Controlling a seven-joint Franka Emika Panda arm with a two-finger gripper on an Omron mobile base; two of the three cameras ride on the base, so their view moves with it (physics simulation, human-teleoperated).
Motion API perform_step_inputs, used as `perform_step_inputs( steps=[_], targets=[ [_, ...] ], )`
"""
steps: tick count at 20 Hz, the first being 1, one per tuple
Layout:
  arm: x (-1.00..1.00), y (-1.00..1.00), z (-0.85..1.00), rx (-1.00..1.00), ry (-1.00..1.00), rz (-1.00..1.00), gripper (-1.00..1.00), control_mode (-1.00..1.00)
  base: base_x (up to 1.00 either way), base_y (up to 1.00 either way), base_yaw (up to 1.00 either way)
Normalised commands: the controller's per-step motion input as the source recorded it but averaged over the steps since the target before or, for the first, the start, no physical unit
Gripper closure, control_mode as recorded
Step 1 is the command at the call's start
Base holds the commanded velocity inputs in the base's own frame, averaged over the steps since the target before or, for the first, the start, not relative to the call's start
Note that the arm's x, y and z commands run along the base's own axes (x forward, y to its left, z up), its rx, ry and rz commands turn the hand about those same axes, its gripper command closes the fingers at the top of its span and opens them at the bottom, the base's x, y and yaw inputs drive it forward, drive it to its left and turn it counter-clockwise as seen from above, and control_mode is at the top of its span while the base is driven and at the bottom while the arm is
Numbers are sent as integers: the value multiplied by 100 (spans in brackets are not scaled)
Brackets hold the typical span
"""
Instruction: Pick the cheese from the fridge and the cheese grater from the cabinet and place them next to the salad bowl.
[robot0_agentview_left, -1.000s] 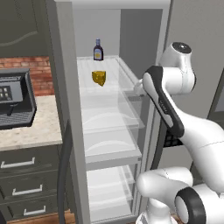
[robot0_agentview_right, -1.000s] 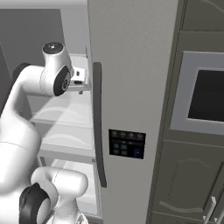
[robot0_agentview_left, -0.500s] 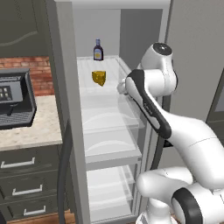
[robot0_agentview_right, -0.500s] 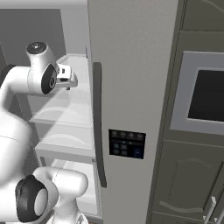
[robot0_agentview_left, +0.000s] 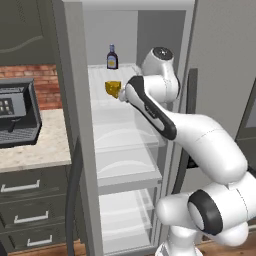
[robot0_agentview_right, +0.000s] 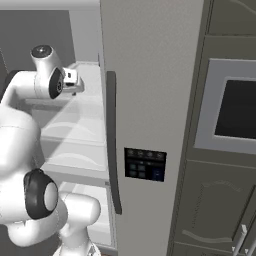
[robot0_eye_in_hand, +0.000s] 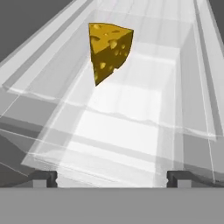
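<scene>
The cheese (robot0_agentview_left: 113, 89), a yellow-orange wedge with holes, stands on the top glass shelf of the open fridge (robot0_agentview_left: 70, 100). In the hand view the cheese (robot0_eye_in_hand: 108, 49) sits ahead of the fingers and a little left of centre, well apart from them. My gripper (robot0_eye_in_hand: 111, 178) is open, its two dark fingertips (robot0_eye_in_hand: 43, 177) far apart with nothing between them. The arm reaches into the fridge at top-shelf height, and its wrist (robot0_agentview_right: 70, 82) is level with that shelf. The wrist is just right of the cheese in the left base view.
A dark blue-labelled bottle (robot0_agentview_left: 112, 57) stands behind the cheese on the same shelf. The right-hand fridge door (robot0_agentview_right: 150, 75) with its long dark handle (robot0_agentview_right: 112, 140) is closed. A black appliance (robot0_agentview_left: 15, 112) sits on the counter (robot0_agentview_left: 35, 150) to the left, above drawers (robot0_agentview_left: 30, 210).
The arm has swung left and forward into the fridge, bringing the hand close to the cheese. The jaws have stayed wide open. The cheese and the bottle have not moved.
</scene>
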Motion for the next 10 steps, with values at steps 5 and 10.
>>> perform_step_inputs(
  steps=[5, 10],
  targets=[
    [34, 31, 11, 0, 0, 0, -100, -100, 0, 0, 0],
    [36, 18, 8, 0, 0, 0, -100, -100, 0, 0, 0]
  ],
)
